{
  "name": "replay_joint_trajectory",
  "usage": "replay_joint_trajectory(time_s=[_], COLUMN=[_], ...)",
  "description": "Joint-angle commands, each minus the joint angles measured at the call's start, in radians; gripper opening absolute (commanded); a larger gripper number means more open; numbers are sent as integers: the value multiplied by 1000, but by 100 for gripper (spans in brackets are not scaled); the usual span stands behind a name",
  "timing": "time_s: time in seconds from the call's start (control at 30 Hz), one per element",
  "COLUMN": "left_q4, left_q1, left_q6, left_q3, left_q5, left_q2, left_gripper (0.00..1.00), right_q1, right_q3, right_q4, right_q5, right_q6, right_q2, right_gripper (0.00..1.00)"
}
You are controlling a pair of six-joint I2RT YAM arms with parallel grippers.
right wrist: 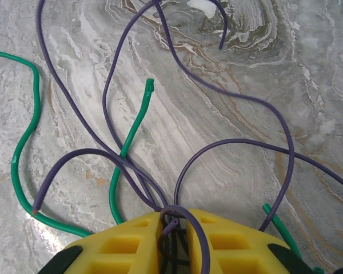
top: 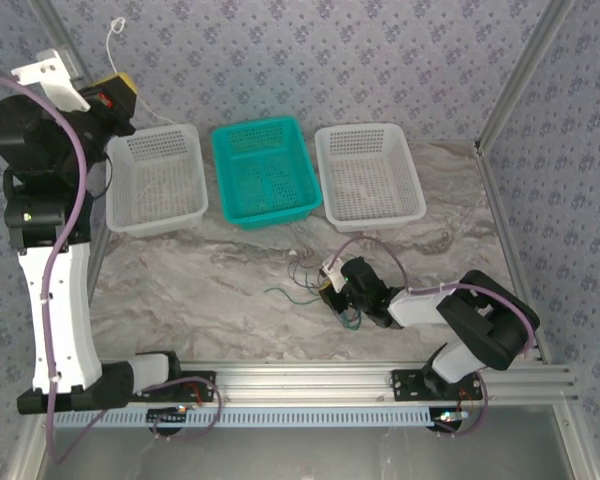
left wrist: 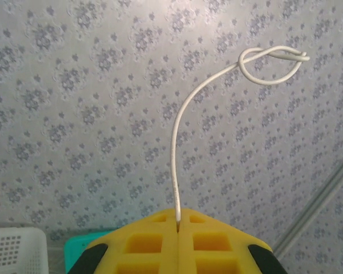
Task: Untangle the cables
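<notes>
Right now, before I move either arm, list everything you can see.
marble table: 1, grey-veined, under everything
teal basket: 1, teal, far side, middle
white baskets: 2, white, one on either side of the teal one
aluminium rail: 1, silver, near edge
white wire: 1, white, up in the air, knotted loop at its free end
green wires: count unclear, green, on the marble, centre-right
purple wires: several, dark purple, tangled with the green ones
arms: 2, white and black, left raised, right low
left pincer: 1, yellow pads, shut on the white wire
right pincer: 1, yellow pads, part open, purple wires between them
</notes>
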Motion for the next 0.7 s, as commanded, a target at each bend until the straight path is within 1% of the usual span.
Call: replay_joint_trajectory(time_s=[0.0, 0.13, 0.33, 0.53, 0.67], left_q4=[24, 16, 0, -27, -34], left_q1=[8, 17, 78, 150, 166], left_q6=[7, 68, 133, 110, 109], left_q3=[62, 153, 244, 284, 260], left_q5=[-21, -92, -180, -185, -183], left_q2=[44, 107, 205, 316, 370], left_gripper=[0, 0, 0, 0, 0], right_q1=[-3, 0, 4, 7, 7], right_q3=[-20, 0, 6, 14, 16], right_q4=[-39, -58, -79, -113, -120], right_q5=[6, -2, 2, 2, 0], right_q6=[23, 22, 26, 23, 24], right_q2=[18, 19, 2, -15, -20], right_gripper=[22, 23, 24, 23, 23])
